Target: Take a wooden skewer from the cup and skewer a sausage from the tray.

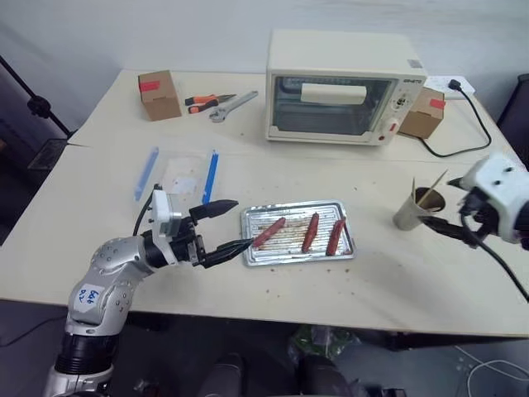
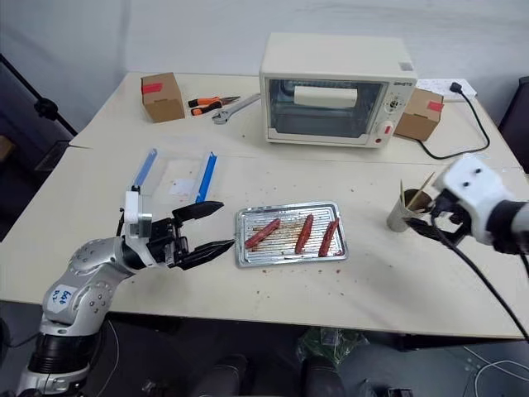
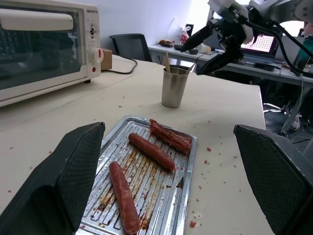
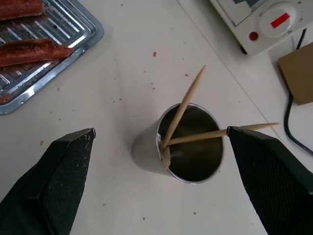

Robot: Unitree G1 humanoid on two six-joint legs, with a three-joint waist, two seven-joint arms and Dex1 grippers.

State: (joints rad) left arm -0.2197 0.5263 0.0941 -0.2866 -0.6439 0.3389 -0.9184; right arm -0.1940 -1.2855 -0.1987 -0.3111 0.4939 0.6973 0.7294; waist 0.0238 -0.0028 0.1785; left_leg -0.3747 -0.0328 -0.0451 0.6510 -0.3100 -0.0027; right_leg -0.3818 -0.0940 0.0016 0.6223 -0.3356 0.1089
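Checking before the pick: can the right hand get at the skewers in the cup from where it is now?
Probably yes. The right hand hangs open just above the cup, one finger on each side, and two skewers lean out of its open top. Nothing lies between; the tray sits well off to one side.

L arm [image 1: 111, 269]: silver-grey rounded shell, blue-ink sticker at 7 o'clock, white wrist block, black cable. R arm [image 1: 496, 194]: white casing w/ black cables. Both grippers: two black textured fingers.
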